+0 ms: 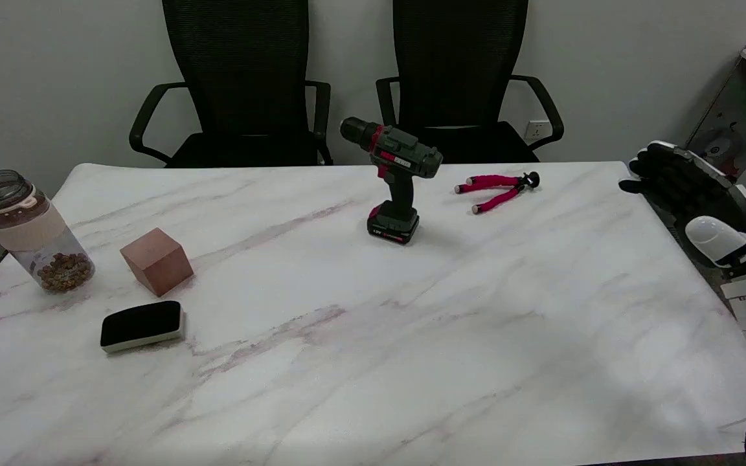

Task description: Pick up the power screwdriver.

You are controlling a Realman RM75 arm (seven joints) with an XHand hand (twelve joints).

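At the moment of inspection I found the right hand (677,178) beyond the table's (360,362) right edge, holding nothing. Its dark fingers (638,175) lay together and pointed toward the far-left; whether they were curled or merely extended I could not tell from this angle.

The power screwdriver (394,178) stood upright on its battery base, well apart from the fingertips, to their left and at about the same depth on the table. Its long axis, handle to base, ran vertical; the chuck pointed left and slightly away from me, away from the hand.

Risks, as I judged them:
- The tool was tall on a small footing. A finger striking the motor body before closing on the handle would likely tip it over, toward the left.
- The red-legged mini tripod lay between the fingers and the tool, near the straight line of approach. A low sweep could drag it into the battery base.
- A grip taken high on the body rather than round the handle would probably slip, the head being heavy.

The jar (26,233), wooden block (156,260) and board eraser (142,325) lay far beyond the tool from the fingers, and I rated them no hazard.
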